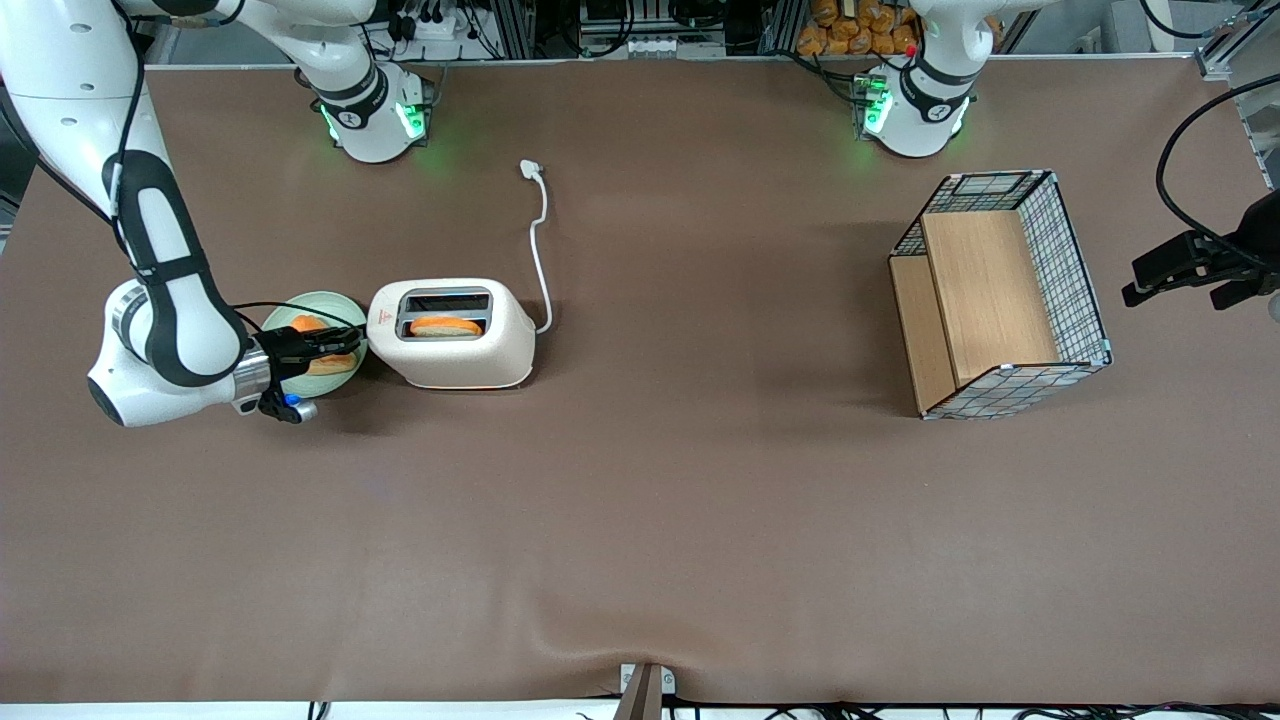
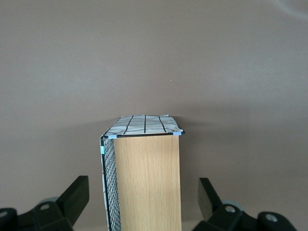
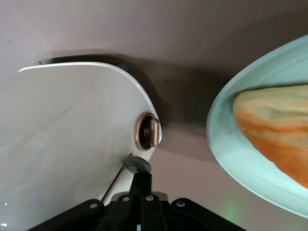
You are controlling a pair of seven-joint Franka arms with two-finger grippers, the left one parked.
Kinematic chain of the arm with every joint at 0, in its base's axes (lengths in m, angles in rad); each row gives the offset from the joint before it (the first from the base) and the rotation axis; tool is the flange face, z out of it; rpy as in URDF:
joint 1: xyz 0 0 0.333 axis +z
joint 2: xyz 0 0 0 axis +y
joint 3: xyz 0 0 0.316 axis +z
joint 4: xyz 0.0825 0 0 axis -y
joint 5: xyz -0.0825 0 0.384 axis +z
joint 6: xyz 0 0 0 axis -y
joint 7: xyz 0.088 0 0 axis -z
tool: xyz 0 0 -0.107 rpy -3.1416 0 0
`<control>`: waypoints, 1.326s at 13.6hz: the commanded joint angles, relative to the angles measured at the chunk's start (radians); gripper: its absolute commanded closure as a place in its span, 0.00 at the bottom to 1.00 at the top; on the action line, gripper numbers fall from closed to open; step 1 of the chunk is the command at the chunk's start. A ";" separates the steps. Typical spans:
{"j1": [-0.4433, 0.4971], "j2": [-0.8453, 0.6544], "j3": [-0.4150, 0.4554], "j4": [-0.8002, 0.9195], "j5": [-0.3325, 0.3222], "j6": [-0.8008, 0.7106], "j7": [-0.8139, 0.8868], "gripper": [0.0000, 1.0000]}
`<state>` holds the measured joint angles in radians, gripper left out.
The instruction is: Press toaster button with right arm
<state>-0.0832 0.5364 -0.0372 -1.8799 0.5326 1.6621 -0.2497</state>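
My gripper [image 1: 345,342], clenched on nothing, sits at the toaster's [image 1: 452,335] nine o'clock end. Its small, stiff button [image 3: 137,164] needs a firm fingertip push, and the light toaster may slide.

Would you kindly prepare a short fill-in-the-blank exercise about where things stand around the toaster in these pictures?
1. The toaster has a slice of ____ in its top slot.
2. The gripper hovers over the pale green ____, beside the toaster's narrow end.
3. The toaster's white cord ends in a plug that lies ____ on the table.
4. The wire basket lies toward the ____ arm's end of the table.

Missing words: bread; plate; unplugged; parked
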 commanded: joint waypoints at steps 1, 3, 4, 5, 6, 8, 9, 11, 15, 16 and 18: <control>0.003 0.048 0.013 0.025 0.021 0.041 -0.011 1.00; 0.003 0.046 0.011 0.063 0.018 0.001 0.001 1.00; 0.002 0.047 0.010 0.085 0.014 -0.014 0.013 1.00; 0.000 0.047 0.010 0.105 0.012 -0.025 0.020 1.00; 0.000 0.047 0.008 0.123 0.009 -0.036 0.020 1.00; -0.004 0.047 0.008 0.157 -0.009 -0.045 0.020 1.00; -0.007 0.047 0.007 0.165 -0.019 -0.044 0.017 1.00; -0.020 0.051 0.005 0.174 -0.025 -0.041 0.009 0.24; -0.029 0.050 0.005 0.185 -0.028 -0.039 0.003 0.00; -0.026 0.044 0.005 0.195 -0.048 -0.033 0.003 0.00; -0.021 0.019 0.006 0.269 -0.150 -0.030 -0.002 0.00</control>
<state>-0.0985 0.5679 -0.0415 -1.6907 0.4624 1.6444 -0.2482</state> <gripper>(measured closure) 0.172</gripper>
